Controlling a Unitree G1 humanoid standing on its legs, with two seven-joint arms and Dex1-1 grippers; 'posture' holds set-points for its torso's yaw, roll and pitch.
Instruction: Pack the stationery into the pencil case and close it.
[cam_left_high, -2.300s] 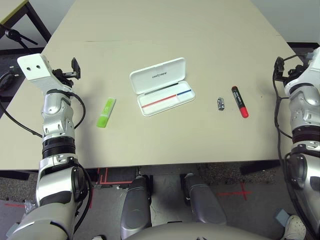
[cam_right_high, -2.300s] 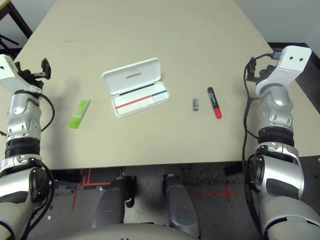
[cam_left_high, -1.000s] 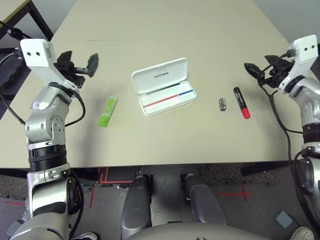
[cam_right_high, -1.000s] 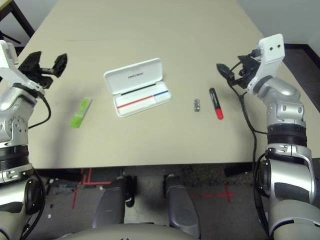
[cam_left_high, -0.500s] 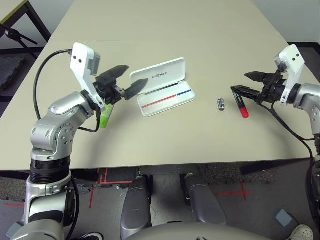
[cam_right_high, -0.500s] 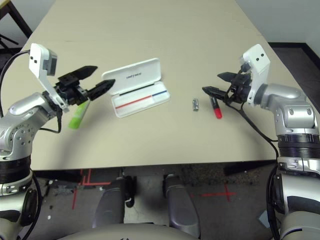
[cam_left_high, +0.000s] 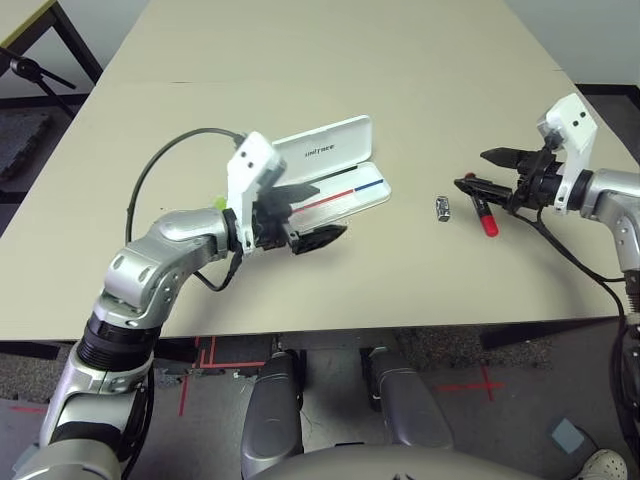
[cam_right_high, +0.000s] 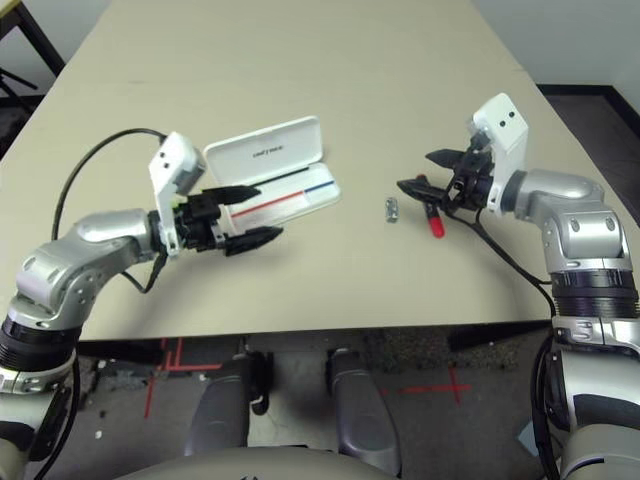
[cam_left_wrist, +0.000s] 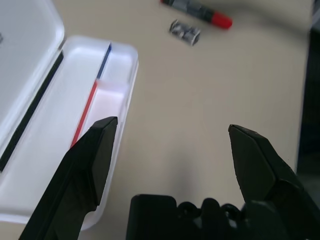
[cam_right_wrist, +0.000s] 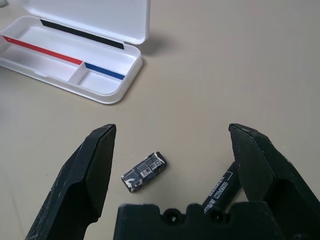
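While the pencil case (cam_left_high: 325, 172) lies open near the middle of the worktop (cam_left_high: 400, 60), its lid tipped back on the far side and its tray bare, none of the stationery is packed yet. We see the red marker (cam_left_high: 483, 213) lying to the right of the case, red cap at the near end, and the small metal piece (cam_left_high: 442, 207) just to its left, apart from it. A sliver of the lime-green highlighter (cam_left_high: 218, 201) peeks out behind our left arm, left of the case.

Our right tool (cam_left_high: 478, 172) hangs just above the marker's far end with its fingers spread wide and nothing between them. Our left tool (cam_left_high: 308, 215) reaches across the near left corner of the case, one finger over the tray's edge, also wide open and empty.

We judge the left tool to be the main risk: it sits beyond the highlighter and close over the light plastic case, so a descent here could knock the tray askew, or tip the lid shut before anything is inside. On the right, the marker is round and may roll away if one finger touches it first, and it could bump the metal piece beside it. That piece is tiny and flat, and will probably be the hardest to pinch.
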